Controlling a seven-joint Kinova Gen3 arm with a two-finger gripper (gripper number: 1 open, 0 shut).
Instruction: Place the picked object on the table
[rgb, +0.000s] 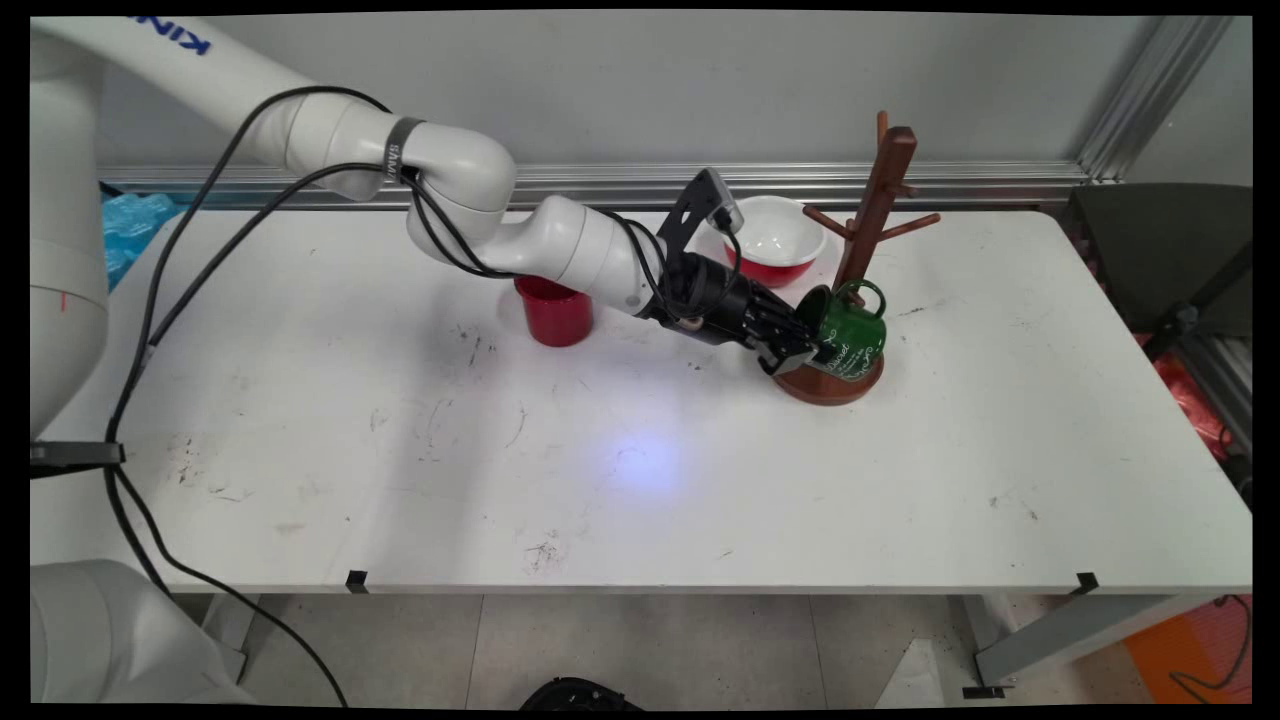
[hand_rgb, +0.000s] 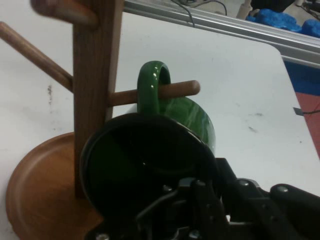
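Note:
A green mug (rgb: 855, 332) hangs tilted at the foot of a wooden mug tree (rgb: 880, 190), above its round base (rgb: 830, 386). In the hand view the mug's handle (hand_rgb: 150, 85) is threaded over a short peg (hand_rgb: 182, 88) of the tree's post (hand_rgb: 95, 100). My black gripper (rgb: 806, 345) comes in from the left and is shut on the green mug's rim, one finger inside the dark opening (hand_rgb: 145, 160) and the other outside it. Seen from the hand, the gripper (hand_rgb: 200, 182) sits at the bottom against the mug (hand_rgb: 192, 115).
A red cup (rgb: 555, 312) stands behind my forearm, left of the tree. A white bowl with a red outside (rgb: 775, 238) sits at the back near the wall rail. The tree's upper pegs (rgb: 905, 228) are bare. The table's right edge lies beyond the tree, with a dark chair (rgb: 1170, 250).

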